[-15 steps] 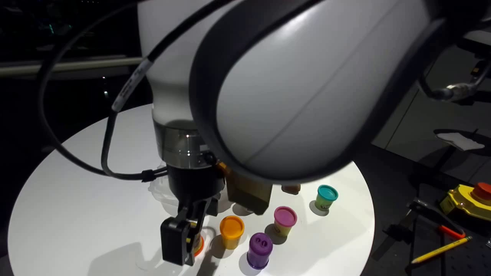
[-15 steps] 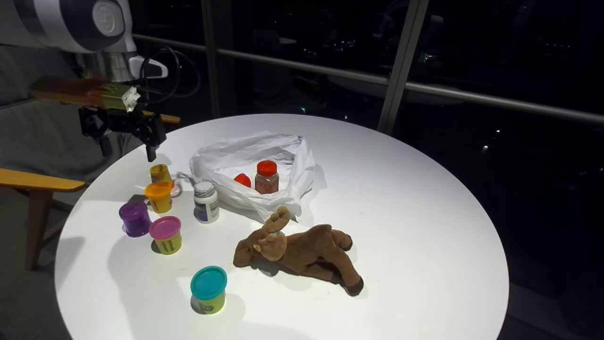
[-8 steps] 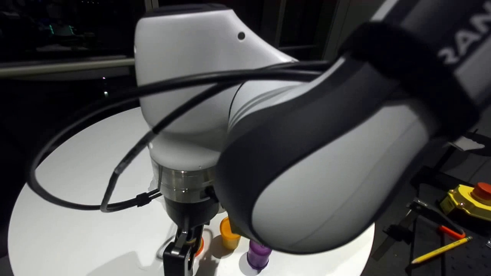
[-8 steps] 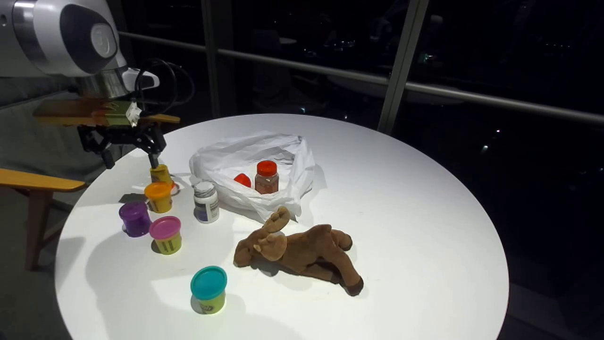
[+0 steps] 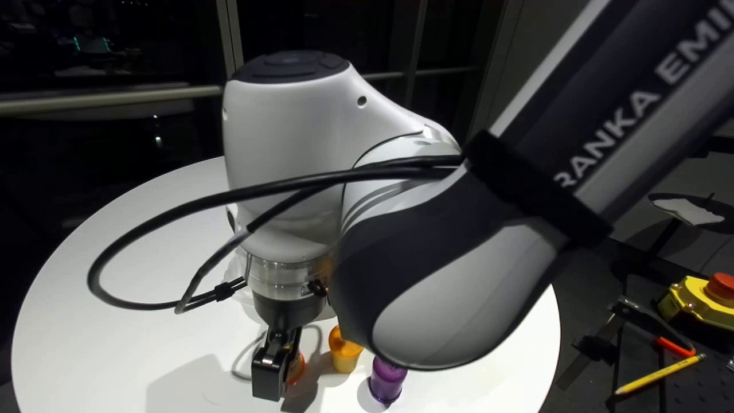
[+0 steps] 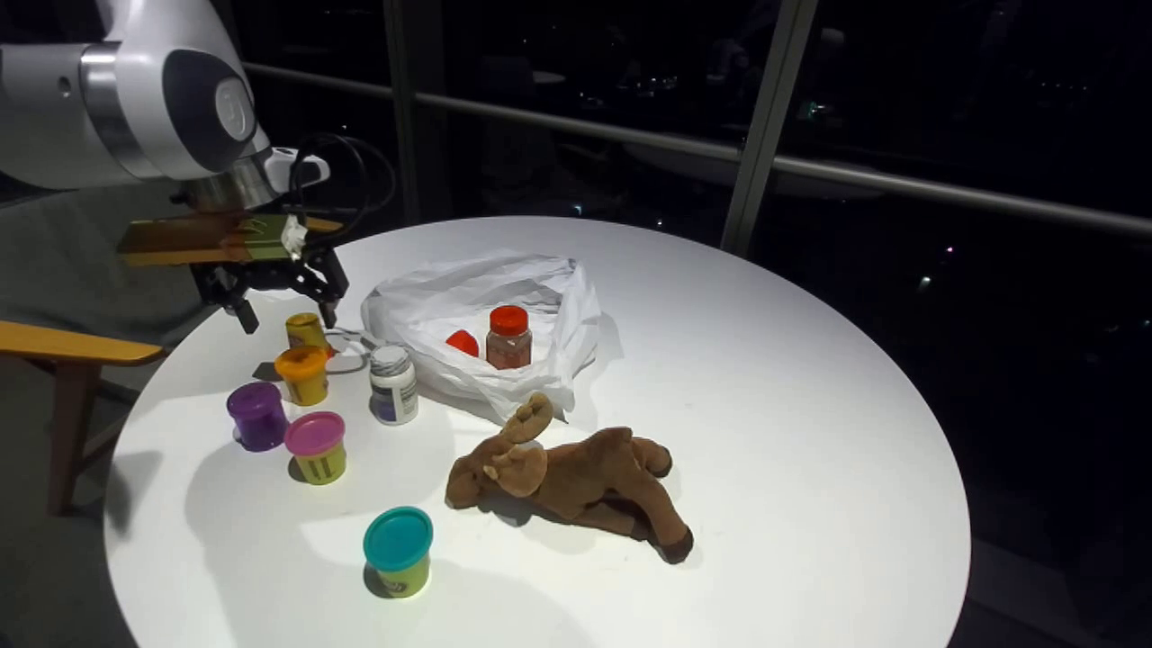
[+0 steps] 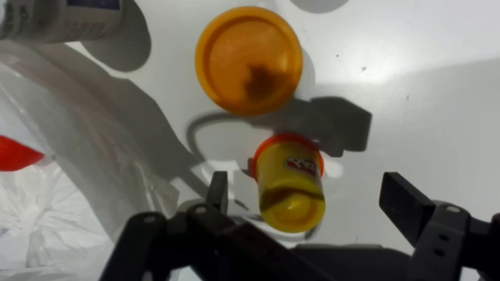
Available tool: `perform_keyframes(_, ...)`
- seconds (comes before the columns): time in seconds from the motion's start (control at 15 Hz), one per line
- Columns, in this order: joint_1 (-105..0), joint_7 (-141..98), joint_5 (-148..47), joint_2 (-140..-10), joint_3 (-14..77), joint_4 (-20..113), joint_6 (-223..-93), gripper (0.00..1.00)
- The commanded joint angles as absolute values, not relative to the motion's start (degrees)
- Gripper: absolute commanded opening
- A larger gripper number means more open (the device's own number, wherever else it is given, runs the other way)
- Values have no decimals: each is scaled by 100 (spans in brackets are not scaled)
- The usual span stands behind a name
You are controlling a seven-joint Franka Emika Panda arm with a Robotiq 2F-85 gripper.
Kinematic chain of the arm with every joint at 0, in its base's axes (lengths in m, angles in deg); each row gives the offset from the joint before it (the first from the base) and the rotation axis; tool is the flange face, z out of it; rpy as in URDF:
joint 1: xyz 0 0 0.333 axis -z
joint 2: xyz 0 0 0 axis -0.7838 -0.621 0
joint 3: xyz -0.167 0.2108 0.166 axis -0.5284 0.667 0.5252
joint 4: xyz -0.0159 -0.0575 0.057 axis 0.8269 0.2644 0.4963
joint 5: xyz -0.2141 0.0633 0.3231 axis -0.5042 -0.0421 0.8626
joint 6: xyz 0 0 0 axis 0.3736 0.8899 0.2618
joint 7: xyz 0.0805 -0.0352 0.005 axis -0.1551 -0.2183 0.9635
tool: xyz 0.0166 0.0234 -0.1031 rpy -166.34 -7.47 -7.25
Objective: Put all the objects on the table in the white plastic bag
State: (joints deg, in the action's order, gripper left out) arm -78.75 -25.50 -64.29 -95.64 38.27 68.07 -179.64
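Noted the pincer (image 7: 308, 195) spread wide in the lower half of the wrist view, with the yellow cup (image 7: 291, 187) seen in the gap and apart from both sides. Found that cup base-up on a red lid (image 7: 288, 139). Located the white bag (image 6: 454, 382) just left of centre in an exterior view, spread open, with a red-capped jar (image 6: 508, 340) upright inside and a red item (image 6: 463, 343), partly hidden, beside the jar. Listed on the round white desk (image 6: 792, 432) in an exterior view: orange-lidded cup (image 6: 306, 382), purple cup (image 6: 258, 418) and pink-lidded cup (image 6: 319, 450), near one another at left; teal-lidded cup (image 6: 399, 551) at lower left; white bottle (image 6: 393, 389), upright, between the orange-lidded cup and the bag; stuffed moose (image 6: 576, 477), lying at lower centre.
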Motion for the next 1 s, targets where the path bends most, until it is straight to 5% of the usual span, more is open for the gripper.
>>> perform_keyframes(0.0,-7923,-2676,-6489,-9725,3700,6499,-18045,100)
perform_keyframes(0.27,-7795,-2549,-6360,-9883,3785,6304,-17837,97)
perform_keyframes(0.33,-7783,-2526,-6358,-9937,3790,6267,-17793,73)
perform_keyframes(0.47,-7758,-2490,-6346,-10016,3818,6223,-17691,72)
perform_keyframes(0.93,-7582,-2390,-6205,-9866,3963,6120,-17441,19)
